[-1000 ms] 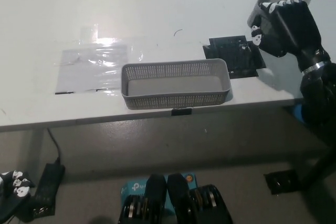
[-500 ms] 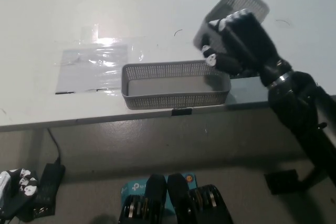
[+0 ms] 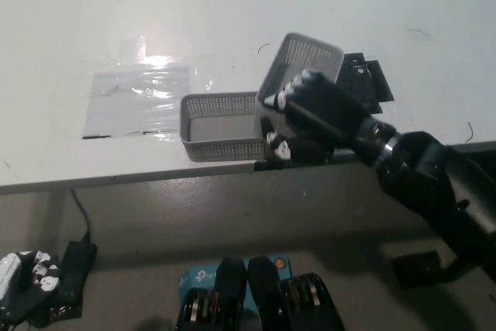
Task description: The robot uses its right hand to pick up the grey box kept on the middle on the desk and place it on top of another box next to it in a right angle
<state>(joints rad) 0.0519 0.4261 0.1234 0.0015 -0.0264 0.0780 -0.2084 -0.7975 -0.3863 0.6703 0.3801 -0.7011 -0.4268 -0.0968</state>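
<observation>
Grey box (image 3: 298, 63) in right hand (image 3: 314, 110) over second box (image 3: 219, 125)

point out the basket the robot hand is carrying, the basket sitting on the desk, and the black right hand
carried grey basket (image 3: 304, 58), head view, on its mesh wall above the robot hand
grey basket on the desk (image 3: 219, 149), head view, on its front mesh wall
right robot hand (image 3: 316, 110), head view, on the back of the hand
</observation>
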